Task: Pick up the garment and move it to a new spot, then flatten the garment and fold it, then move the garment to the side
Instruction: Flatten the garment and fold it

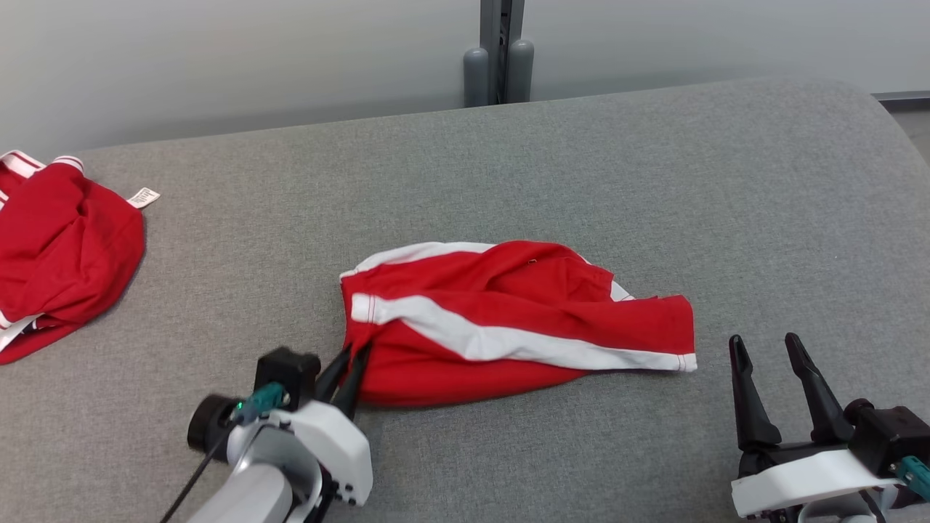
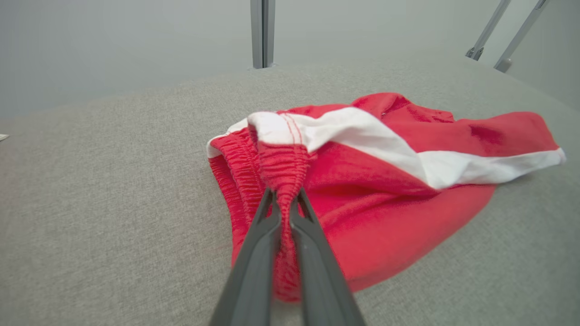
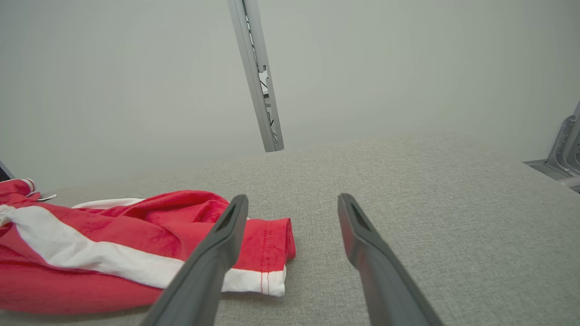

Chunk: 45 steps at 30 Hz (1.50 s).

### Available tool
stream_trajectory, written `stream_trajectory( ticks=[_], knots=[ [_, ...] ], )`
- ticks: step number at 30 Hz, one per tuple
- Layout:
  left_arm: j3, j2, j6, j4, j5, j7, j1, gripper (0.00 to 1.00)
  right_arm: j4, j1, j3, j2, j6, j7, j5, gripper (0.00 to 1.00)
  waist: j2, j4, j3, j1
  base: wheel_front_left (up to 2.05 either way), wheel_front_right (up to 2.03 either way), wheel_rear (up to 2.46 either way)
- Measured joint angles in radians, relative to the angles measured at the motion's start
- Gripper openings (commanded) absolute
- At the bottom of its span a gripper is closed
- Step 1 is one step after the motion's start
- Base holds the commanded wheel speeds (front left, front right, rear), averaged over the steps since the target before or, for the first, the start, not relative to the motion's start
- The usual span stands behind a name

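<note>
The red-and-white garment (image 1: 523, 319) is seen crumpled at ctr of the grey counter (image 1: 654, 181), its elastic waistband (image 2: 283, 163) clamped by the left gripper (image 1: 354, 354) at the garment's 8 o'clock edge. The right gripper (image 1: 764, 341) is held spread and empty at approx. 4 o'clock, near the hem. A 2nd red garment (image 1: 65, 247) is seen at 9 o'clock, well apart.

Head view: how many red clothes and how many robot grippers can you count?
Red clothes: 2 (middle garment, left garment)
Grippers: 2 (left gripper, right gripper)
Total: 4
</note>
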Motion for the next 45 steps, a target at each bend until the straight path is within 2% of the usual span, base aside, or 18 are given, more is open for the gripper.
stream_trajectory(
  ticks=[7,9,11,13,21,30,36,45],
  knots=[
    [0.026,-0.012,0.025,-0.009,-0.046,-0.057,0.103,0.00,0.021,0.000,-0.002,0.000,0.000,0.000,-0.005,1.00,0.0000,0.003,-0.005,0.0000,0.00,0.00,0.00],
    [0.034,-0.020,0.025,0.008,-0.059,-0.069,0.114,0.23,0.027,0.000,-0.002,0.000,0.000,0.000,-0.006,1.00,0.0000,0.002,-0.007,0.0000,0.00,0.00,0.00],
    [0.045,-0.024,0.024,0.025,-0.067,-0.086,0.118,0.50,0.033,0.000,-0.003,0.000,0.000,0.000,-0.005,1.00,0.0000,0.001,-0.009,0.0000,0.00,0.00,0.00],
    [0.055,-0.025,0.023,0.042,-0.070,-0.101,0.121,1.00,0.040,0.000,-0.001,0.000,0.000,0.000,-0.005,1.00,0.0000,0.001,-0.012,0.0000,0.00,0.00,0.00],
    [0.131,-0.042,0.013,0.054,-0.055,-0.138,0.161,1.00,0.044,-0.007,0.002,0.000,0.000,0.000,-0.009,1.00,0.0000,0.006,-0.027,0.0000,0.00,0.00,0.00],
    [0.310,-0.073,0.001,-0.106,0.090,-0.141,0.253,1.00,0.010,-0.006,-0.017,0.000,0.000,0.000,-0.030,1.00,0.0000,0.021,-0.068,0.0000,0.00,0.00,0.00],
    [0.437,-0.119,-0.021,-0.202,0.184,-0.141,0.318,1.00,-0.026,0.002,-0.028,0.000,0.000,0.000,-0.042,1.00,0.0000,0.032,-0.108,0.0000,0.00,0.00,0.00],
    [0.529,-0.175,-0.065,-0.233,0.266,-0.141,0.385,1.00,-0.070,0.010,-0.039,-0.001,0.000,0.000,-0.047,1.00,0.0000,0.047,-0.139,0.0000,0.00,0.00,0.00]
  ],
)
